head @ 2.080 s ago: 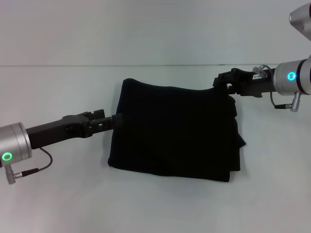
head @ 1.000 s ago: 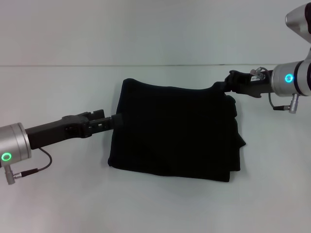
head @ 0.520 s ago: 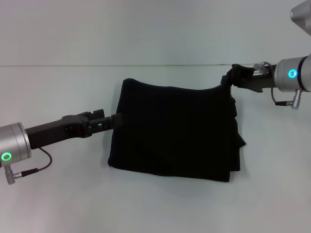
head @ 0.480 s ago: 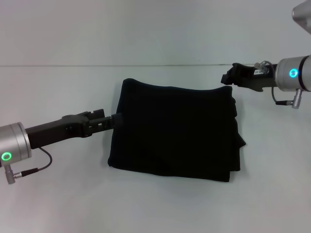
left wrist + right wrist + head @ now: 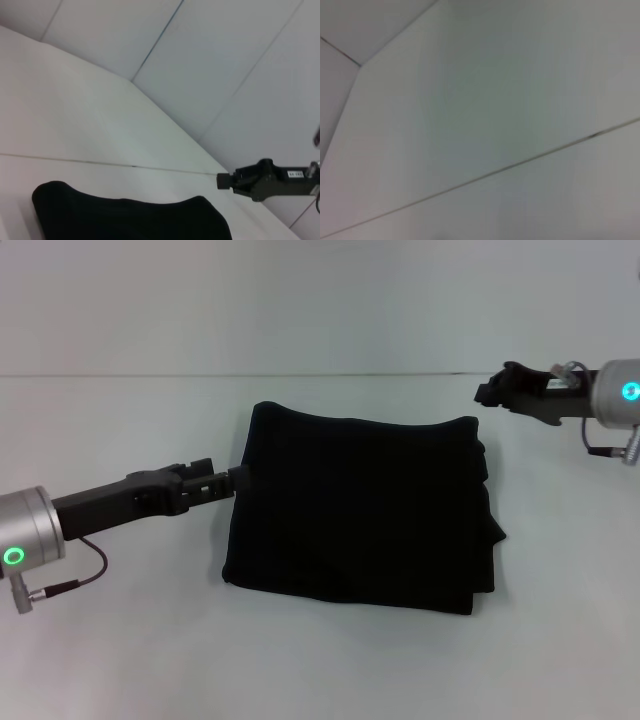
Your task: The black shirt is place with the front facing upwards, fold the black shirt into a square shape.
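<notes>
In front of you the black shirt (image 5: 358, 513) lies folded on the white worktop (image 5: 320, 660), roughly in the middle of the head view. It forms a near-square, slightly skewed block of plain black cloth, with no lettering or label showing on the upper face. Its far edge dips a little between two raised corners, its left edge runs straight, and along its right side you can see several stacked layers stepping out unevenly, with a small bulge partway down. The near edge is rounded and comes slightly nearer towards the right. Your left gripper (image 5: 236, 478) reaches in low from the left, its tip right at the shirt's left edge near the middle; you cannot tell from here whether its fingers are spread or closed, or whether they have any cloth between them. Your right gripper (image 5: 487, 391) hangs just off the shirt's far right corner, apart from the cloth and with nothing in it; how far its fingers are parted cannot be made out. From the left wrist camera you see the shirt's far edge (image 5: 130, 220) as a dark hump, with the right gripper (image 5: 225, 180) beyond it.
</notes>
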Robot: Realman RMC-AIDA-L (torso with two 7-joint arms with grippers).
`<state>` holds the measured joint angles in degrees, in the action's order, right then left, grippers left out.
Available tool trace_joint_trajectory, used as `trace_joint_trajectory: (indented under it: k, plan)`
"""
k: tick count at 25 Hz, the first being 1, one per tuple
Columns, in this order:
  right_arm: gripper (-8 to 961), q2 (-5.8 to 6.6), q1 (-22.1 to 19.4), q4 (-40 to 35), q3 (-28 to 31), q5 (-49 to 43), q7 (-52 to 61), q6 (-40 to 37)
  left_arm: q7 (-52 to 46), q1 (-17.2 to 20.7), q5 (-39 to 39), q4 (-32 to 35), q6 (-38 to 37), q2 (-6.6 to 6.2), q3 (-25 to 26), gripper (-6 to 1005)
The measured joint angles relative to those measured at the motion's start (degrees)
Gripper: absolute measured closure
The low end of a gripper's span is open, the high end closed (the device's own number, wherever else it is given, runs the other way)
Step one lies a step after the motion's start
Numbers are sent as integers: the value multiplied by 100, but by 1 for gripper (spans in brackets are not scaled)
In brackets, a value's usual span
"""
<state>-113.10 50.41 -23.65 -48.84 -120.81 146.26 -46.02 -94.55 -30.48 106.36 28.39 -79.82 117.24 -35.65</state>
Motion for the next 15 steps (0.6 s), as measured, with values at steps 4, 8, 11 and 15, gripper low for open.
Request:
trace_joint_trajectory:
  k: [4, 8, 11, 15]
  plan:
    - [842, -228, -568, -436, 290, 522, -994, -162, -155, -5, -25, 0, 21, -8, 151, 64]
    - [756, -610, -1398, -600, 616, 2243, -3683, -856, -423, -10, -28, -9, 48, -47, 408, 64]
    - [681, -671, -1726, -285, 595, 3070, -5462, -1470, -701, -6, -29, -19, 134, -61, 502, 64]
    - [582, -673, -1833, 308, 565, 3121, -7368, -1993, -1030, 21, -29, -35, 223, -75, 678, 64]
